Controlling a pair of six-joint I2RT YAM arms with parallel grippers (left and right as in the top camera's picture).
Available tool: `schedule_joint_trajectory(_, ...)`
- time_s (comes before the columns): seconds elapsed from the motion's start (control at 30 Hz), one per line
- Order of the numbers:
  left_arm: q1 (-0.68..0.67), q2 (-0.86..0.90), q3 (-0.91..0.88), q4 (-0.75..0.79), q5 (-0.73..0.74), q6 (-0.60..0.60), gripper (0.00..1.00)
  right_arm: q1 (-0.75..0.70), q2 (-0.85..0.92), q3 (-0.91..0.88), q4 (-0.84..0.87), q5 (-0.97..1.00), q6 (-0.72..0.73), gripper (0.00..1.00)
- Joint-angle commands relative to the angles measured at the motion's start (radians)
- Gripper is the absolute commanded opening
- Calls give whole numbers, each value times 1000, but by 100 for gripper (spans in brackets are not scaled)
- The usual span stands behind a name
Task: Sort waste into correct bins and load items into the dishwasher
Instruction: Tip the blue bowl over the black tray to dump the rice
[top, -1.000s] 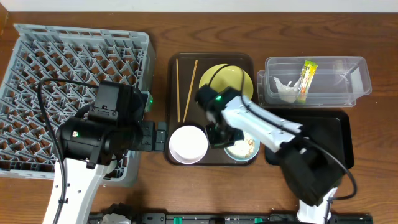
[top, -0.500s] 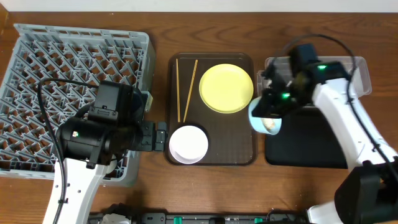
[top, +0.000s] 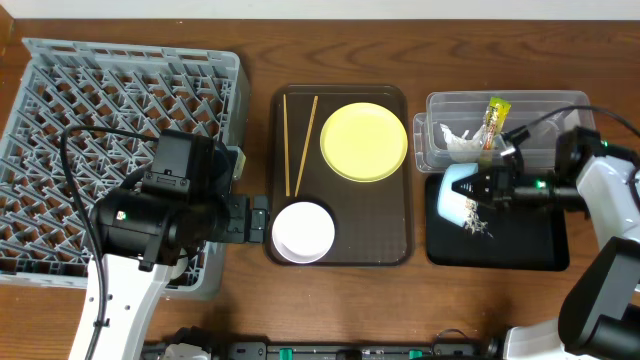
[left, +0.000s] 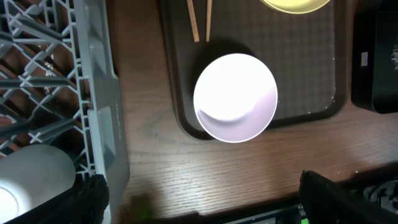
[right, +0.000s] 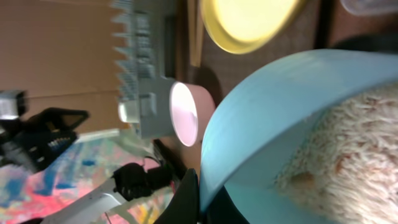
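My right gripper (top: 492, 186) is shut on the rim of the light blue bowl (top: 461, 192) and holds it tipped on its side over the black tray (top: 530, 245). Beige crumbs (top: 476, 224) lie on that tray below the bowl. In the right wrist view the bowl (right: 273, 106) still holds crumbs (right: 348, 149), with the gripper (right: 202, 196) clamped on its rim. The clear tub (top: 560, 125) holds the wrapper (top: 495, 120) and the tissue (top: 460, 140). The yellow plate (top: 364, 141), chopsticks (top: 300, 140) and white bowl (top: 303, 231) sit on the brown tray (top: 390, 240). My left gripper (top: 258, 217) is open and empty beside the white bowl (left: 235, 98).
The grey dish rack (top: 120, 120) fills the left side, and its edge (left: 93, 93) shows in the left wrist view. The left arm's body hangs over the rack's near right corner. A strip of bare wood lies between rack and brown tray.
My right gripper has carried the light blue bowl from the brown tray to above the black tray and tipped it. Crumbs now lie on the black tray. The left arm has not moved.
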Motion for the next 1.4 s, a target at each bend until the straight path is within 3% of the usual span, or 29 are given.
schedule_joint_trajectory(0.0, -3, -8, 9, -2, -2, 13, 98, -39, 2, -62, 39, -191, -167, 1)
schedule_joint_trajectory(0.33, -3, -8, 9, -2, -2, 13, 98, -173, 2, -179, 89, -267, -181, 1)
schedule_joint_trajectory(0.7, -3, -8, 9, -2, -2, 13, 98, -184, -1, -182, 25, -422, -295, 1)
schedule_joint_trajectory(0.8, -3, -8, 9, -2, -2, 13, 98, -206, 5, -182, 124, -341, -103, 1)
schedule_joint_trajectory(0.83, -3, -8, 9, -2, -2, 13, 98, -204, 0, -182, 80, -380, -152, 1)
schedule_joint_trajectory(0.87, -3, -8, 9, -2, -2, 13, 98, -196, -14, -182, -3, -408, -311, 1)
schedule_joint_trajectory(0.9, -3, -8, 9, -2, -2, 13, 98, -196, -16, -182, 6, -379, -339, 1)
schedule_joint_trajectory(1.0, -3, -8, 9, -2, -2, 13, 98, -205, -5, -182, 103, -292, -149, 1)
schedule_joint_trajectory(1.13, -3, -8, 9, -2, -2, 13, 98, -181, -26, -182, 50, -287, -248, 1)
schedule_joint_trajectory(1.37, -3, -8, 9, -2, -2, 13, 98, -160, -52, -170, 34, -268, -204, 1)
